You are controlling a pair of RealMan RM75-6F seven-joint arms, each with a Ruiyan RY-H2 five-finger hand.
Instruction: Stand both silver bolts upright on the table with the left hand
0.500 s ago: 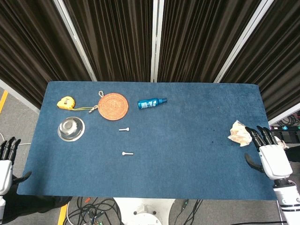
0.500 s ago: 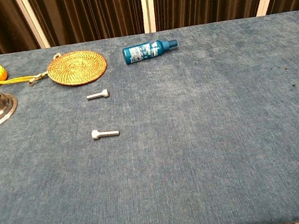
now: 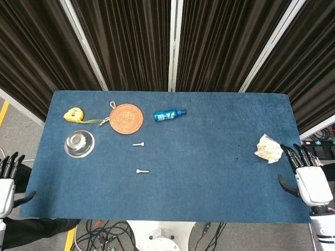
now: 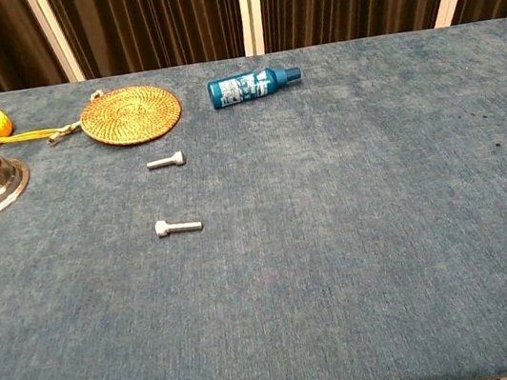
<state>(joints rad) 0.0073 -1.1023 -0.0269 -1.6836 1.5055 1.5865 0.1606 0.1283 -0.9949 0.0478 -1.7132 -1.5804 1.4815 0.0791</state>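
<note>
Two silver bolts lie on their sides on the blue table. The far bolt (image 3: 138, 144) (image 4: 166, 161) sits just in front of the woven mat. The near bolt (image 3: 142, 171) (image 4: 177, 226) lies a short way closer to me. My left hand (image 3: 5, 183) hangs off the table's left front corner, fingers apart, holding nothing, far from both bolts. My right hand (image 3: 309, 175) is past the right edge, fingers spread and empty. Neither hand appears in the chest view.
A round woven mat (image 3: 126, 118), a yellow tape measure (image 3: 73, 114) and a steel bowl (image 3: 79, 144) stand at the left back. A blue bottle (image 3: 169, 114) lies on its side near the middle back. Crumpled paper (image 3: 268, 148) sits at the right edge.
My right hand has drawn back a little, outward and toward the front edge. My left hand has barely shifted. The bolts have not moved.
</note>
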